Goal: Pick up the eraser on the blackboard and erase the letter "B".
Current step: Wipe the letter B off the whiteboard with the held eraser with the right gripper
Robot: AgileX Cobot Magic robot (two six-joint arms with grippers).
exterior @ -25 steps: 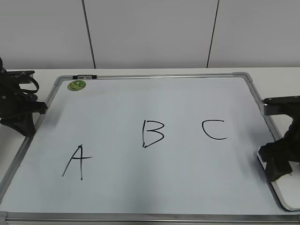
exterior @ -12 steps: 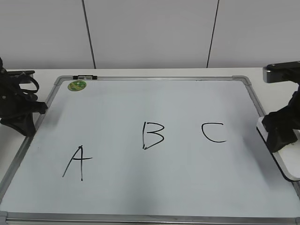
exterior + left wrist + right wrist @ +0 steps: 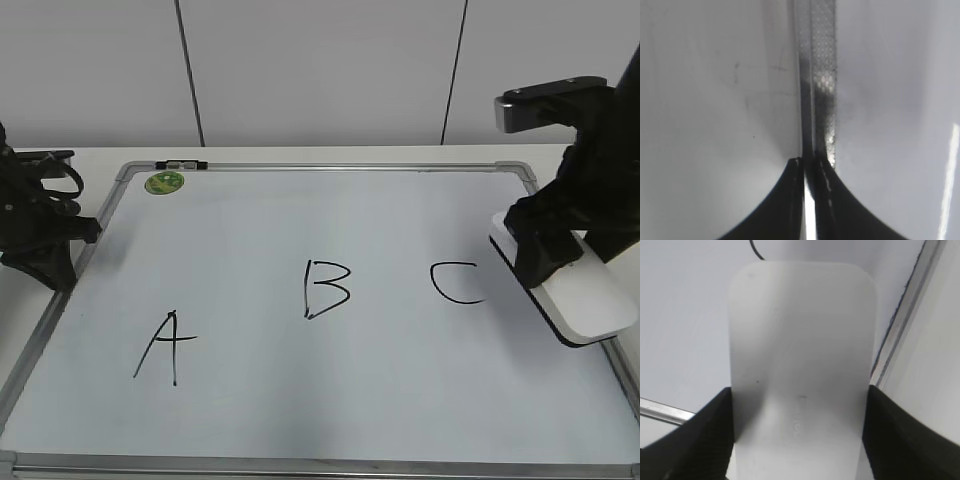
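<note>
The blackboard (image 3: 330, 200) is a white dry-erase board with a silver frame, lying flat. It bears a black "A" (image 3: 166, 346), the letter "B" (image 3: 326, 287) in the middle and a "C" (image 3: 457, 279) to its right. My right gripper (image 3: 545, 252) is shut on the eraser (image 3: 585, 300), a white block with a dark underside, and holds it tilted above the board's right side, just right of the "C". In the right wrist view the eraser (image 3: 800, 375) fills the space between the fingers. My left gripper (image 3: 810, 165) is shut and empty over the board's left frame.
A small round green magnet (image 3: 163, 182) and a small dark clip (image 3: 180, 163) sit at the board's top left corner. The board's right frame (image 3: 905, 320) runs beside the eraser. A white wall stands behind the table.
My right gripper has lifted the eraser from the board's lower right corner and carried it up and to the left, toward the "C". The left arm has not moved.
</note>
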